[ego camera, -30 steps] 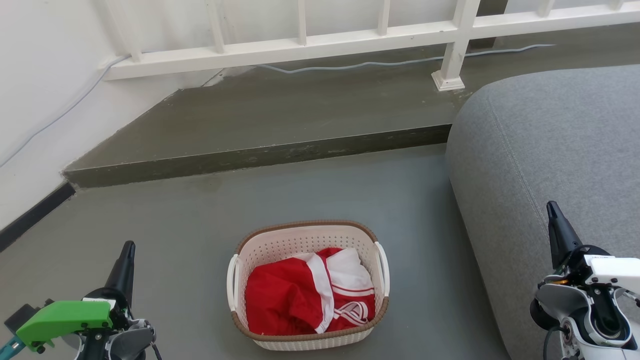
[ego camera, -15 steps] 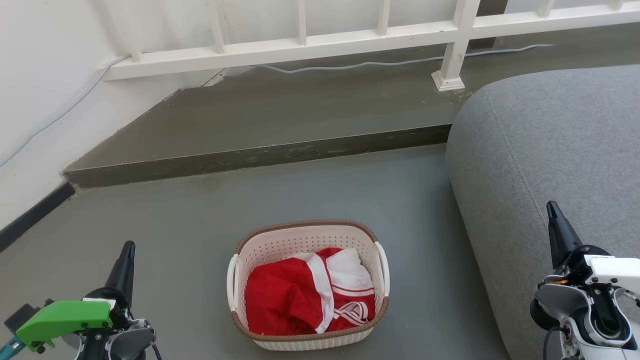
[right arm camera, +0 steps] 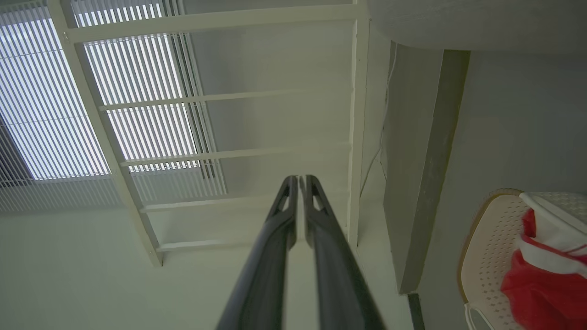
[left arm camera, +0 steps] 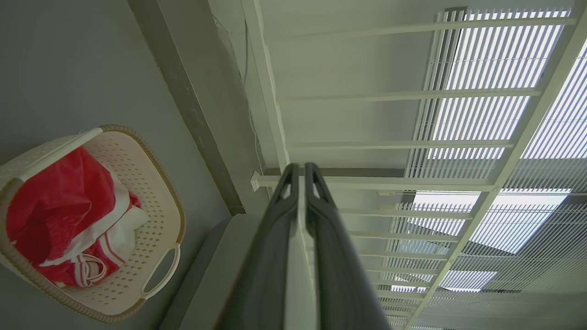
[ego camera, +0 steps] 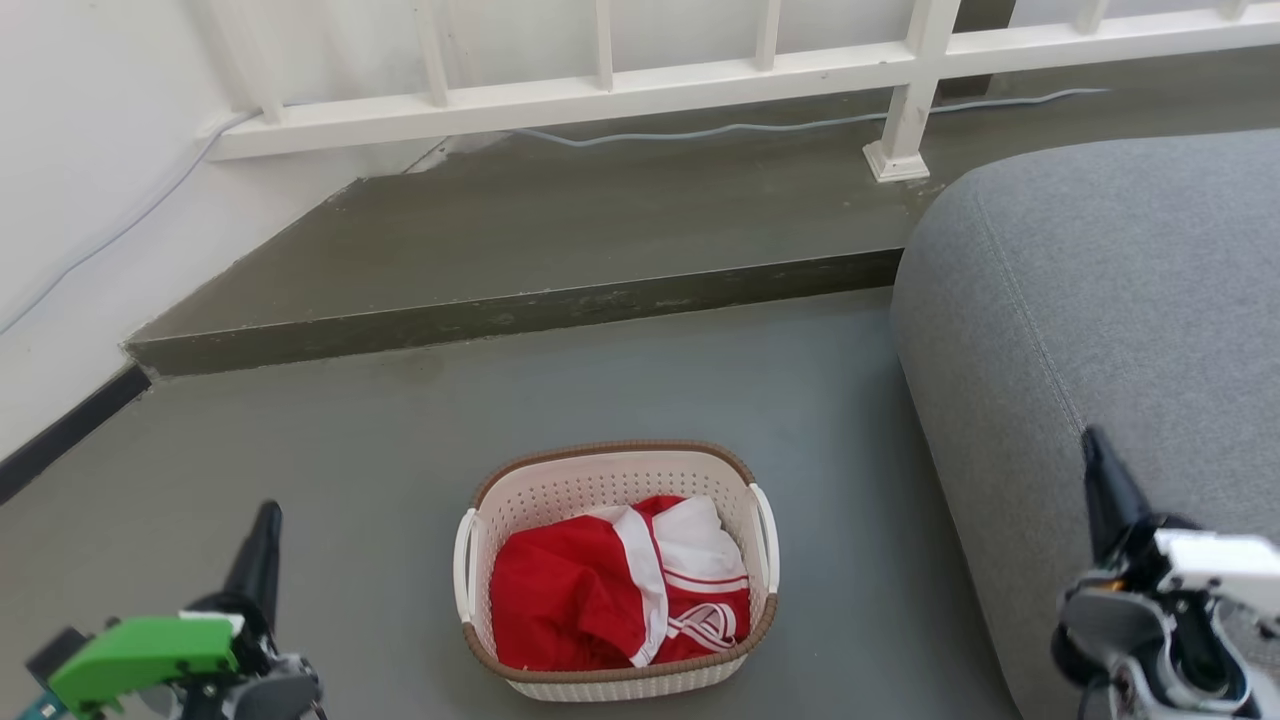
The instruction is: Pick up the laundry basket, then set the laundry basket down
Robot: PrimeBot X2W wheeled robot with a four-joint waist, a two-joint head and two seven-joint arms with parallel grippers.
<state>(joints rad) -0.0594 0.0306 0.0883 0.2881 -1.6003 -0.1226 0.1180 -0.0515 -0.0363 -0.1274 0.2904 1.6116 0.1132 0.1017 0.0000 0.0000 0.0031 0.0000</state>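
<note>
Grey floor (ego camera: pixel 350 450), indoor corner. Nearest are the left gripper (ego camera: pixel 268 512) at low left and the right gripper (ego camera: pixel 1090 438) at low right. Both have fingers pressed together, tips up, nothing held, and both are well apart from the laundry basket (ego camera: pixel 600 482). It sits upright on the floor between them, a handle on each side. Red-and-white garment (ego camera: pixel 580 600) is bunched inside. Grey sofa (ego camera: pixel 1100 280) is near the basket's right. Beyond: raised step (ego camera: pixel 520 310), then white railing (ego camera: pixel 600 95) with a cable (ego camera: pixel 700 128) along its base.
</note>
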